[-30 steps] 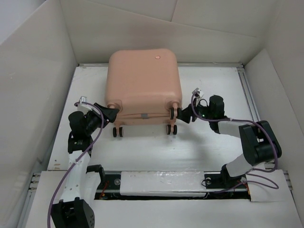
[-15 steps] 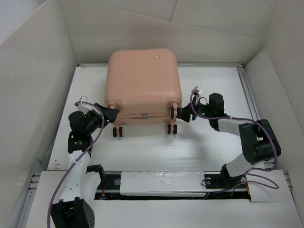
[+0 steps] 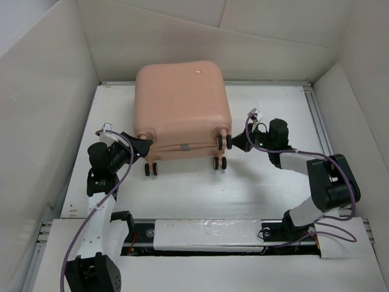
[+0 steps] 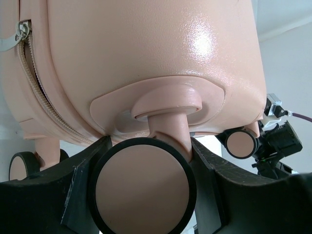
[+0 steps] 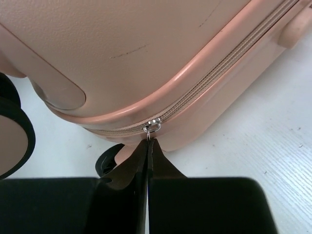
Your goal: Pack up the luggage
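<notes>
A small peach-pink hard-shell suitcase (image 3: 179,103), glossy and round-cornered, lay flat on the white table (image 3: 200,188). It sat a little left of centre and towards the far wall, with its wheeled end facing the near edge. A small round button (image 3: 197,72) sat near the far edge of its smooth shell, and a woven peach zipper (image 5: 219,63) ran along the seam between the halves.

At the near-left corner, the left gripper (image 3: 144,146) held a round caster wheel (image 4: 144,190), which had a peach face and a black rim. The matte black fingers (image 4: 58,185) pressed against the rim on both sides, with the moulded stem rising between them into the shell.

At the near-right corner, the right gripper (image 3: 234,141) had its flat black fingers (image 5: 195,204) pressed together. Their tips met at the small metal zip pull (image 5: 152,126) on the curved seam and seemed to pinch it, though the tab itself was mostly hidden between them.
</notes>
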Robot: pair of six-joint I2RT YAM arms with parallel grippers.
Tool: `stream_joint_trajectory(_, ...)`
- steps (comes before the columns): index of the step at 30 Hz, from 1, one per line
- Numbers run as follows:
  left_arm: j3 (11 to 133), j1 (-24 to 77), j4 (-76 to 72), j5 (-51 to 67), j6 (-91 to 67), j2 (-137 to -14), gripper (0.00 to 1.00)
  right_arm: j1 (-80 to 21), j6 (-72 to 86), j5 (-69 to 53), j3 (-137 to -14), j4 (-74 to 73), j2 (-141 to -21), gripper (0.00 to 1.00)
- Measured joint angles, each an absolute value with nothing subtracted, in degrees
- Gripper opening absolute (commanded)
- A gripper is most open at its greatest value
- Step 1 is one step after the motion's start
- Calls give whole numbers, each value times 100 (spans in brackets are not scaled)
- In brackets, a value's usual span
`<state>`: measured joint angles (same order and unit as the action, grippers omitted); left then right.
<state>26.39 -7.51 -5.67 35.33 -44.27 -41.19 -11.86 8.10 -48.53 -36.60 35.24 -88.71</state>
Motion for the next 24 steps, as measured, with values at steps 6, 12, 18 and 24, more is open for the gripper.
stream_joint_trajectory(6,2639,-751,-569,3546,-4401,-4117,0,-1264,926,-4331,-3391,3806,-8626,0)
stream_joint_trajectory(12,2624,-779,-574,3524,-4410,-4088,0,-2025,965,-2630,-2838,3848,-7931,0)
stream_joint_trajectory(18,2545,-954,-875,3345,-4650,-4062,0,-4451,1310,1127,-2132,3573,-6899,0)
stream_joint_trajectory(24,2447,-888,-1041,3629,-4801,-4069,0,-7264,1358,4053,-1772,4565,-7242,0)
